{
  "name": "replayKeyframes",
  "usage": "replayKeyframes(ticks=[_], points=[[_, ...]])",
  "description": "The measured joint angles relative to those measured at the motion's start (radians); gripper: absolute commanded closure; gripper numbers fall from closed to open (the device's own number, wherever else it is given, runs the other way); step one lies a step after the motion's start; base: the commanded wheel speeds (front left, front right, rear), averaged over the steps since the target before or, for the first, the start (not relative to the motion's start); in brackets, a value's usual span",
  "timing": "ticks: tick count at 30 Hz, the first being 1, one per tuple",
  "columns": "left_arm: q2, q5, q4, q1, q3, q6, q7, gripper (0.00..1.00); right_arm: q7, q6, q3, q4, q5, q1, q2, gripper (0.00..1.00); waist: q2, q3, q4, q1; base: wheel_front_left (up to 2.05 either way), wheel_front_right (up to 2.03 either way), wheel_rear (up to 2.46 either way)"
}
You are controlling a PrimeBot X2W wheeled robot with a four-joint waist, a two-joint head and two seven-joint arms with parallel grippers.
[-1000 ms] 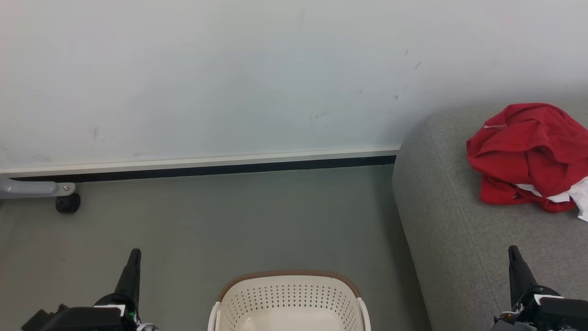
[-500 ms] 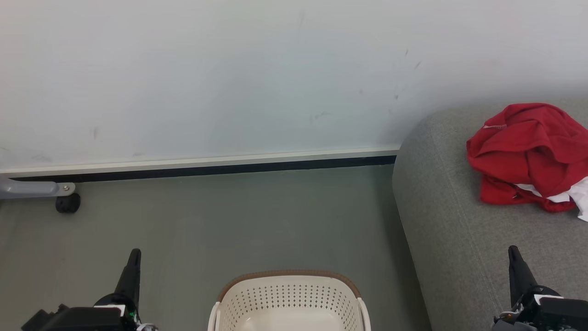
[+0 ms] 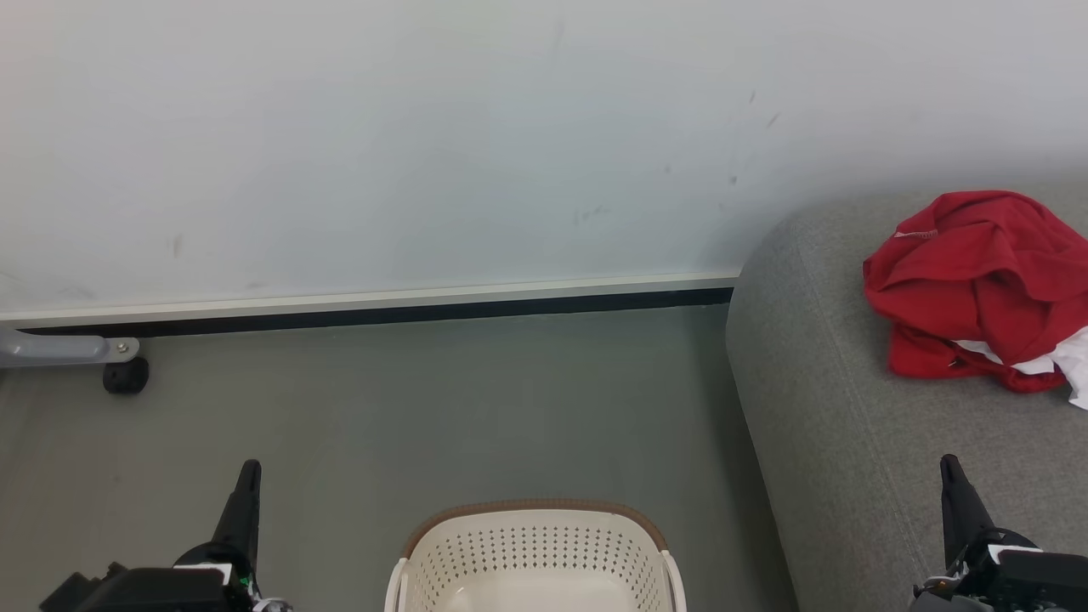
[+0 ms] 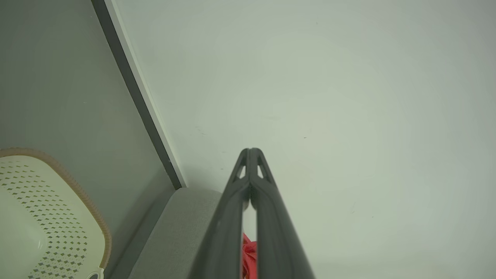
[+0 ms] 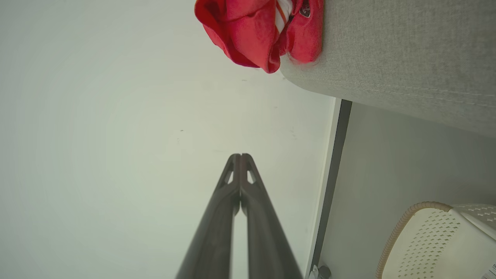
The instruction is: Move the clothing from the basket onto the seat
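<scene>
The red clothing [image 3: 977,289] lies crumpled on the grey seat [image 3: 850,425] at the right, white trim showing at its lower right. In the right wrist view the clothing [image 5: 259,31] rests on the seat [image 5: 407,50]. The cream basket [image 3: 535,552] stands on the floor at bottom centre; the part of its inside that shows holds nothing. My left gripper [image 3: 248,469] is shut at the lower left, beside the basket. Over the seat's front, my right gripper [image 3: 949,463] is also shut. Both hold nothing; their tips [image 4: 251,152] [image 5: 240,157] meet.
A pale wall with a white and black skirting strip [image 3: 374,306] runs behind. A grey metal leg with a black caster [image 3: 126,374] sits at the far left. Grey floor [image 3: 425,408] spreads between the wall, basket and seat.
</scene>
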Motion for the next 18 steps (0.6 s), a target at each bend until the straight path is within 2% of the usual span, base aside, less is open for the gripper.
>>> replayKeyframes(ticks=[18], points=[[0.000, 0.000, 0.001, 0.000, 0.000, 0.000, 0.000, 1.00, 0.000, 0.003, 0.000, 0.001, 0.000, 0.000, 0.000, 1.00, 0.0000, 0.000, 0.000, 0.0000, 0.00, 0.00, 0.00]])
